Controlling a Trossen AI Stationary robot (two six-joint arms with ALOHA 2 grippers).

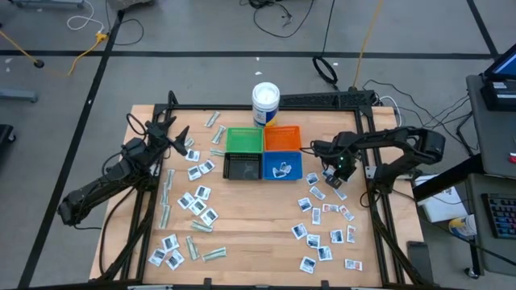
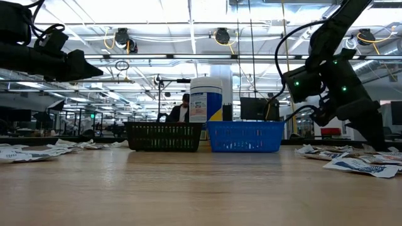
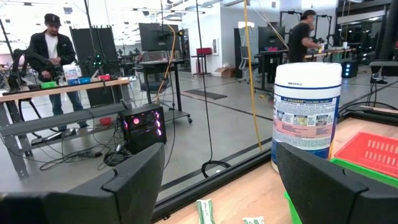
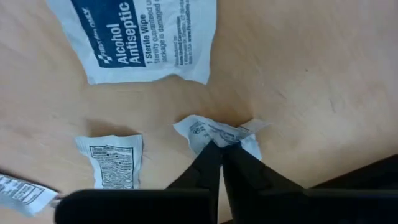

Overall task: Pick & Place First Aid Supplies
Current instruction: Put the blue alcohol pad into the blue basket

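Right hand (image 4: 221,152) pinches crumpled sachet (image 4: 219,132) (fingertips closed).

"Alcohol Antiseptic", "1 Sterile Wipe" on white sachet (image 4: 140,37)

The room was a large workshop with a grey floor (image 1: 201,32) crossed by dark tape lines and loose cables (image 1: 278,14). Bright ceiling lights (image 2: 163,12) hung over rows of desks (image 3: 68,90) and monitors (image 3: 155,37). A person in dark clothes (image 3: 53,50) stood at one desk, another (image 3: 305,34) farther off
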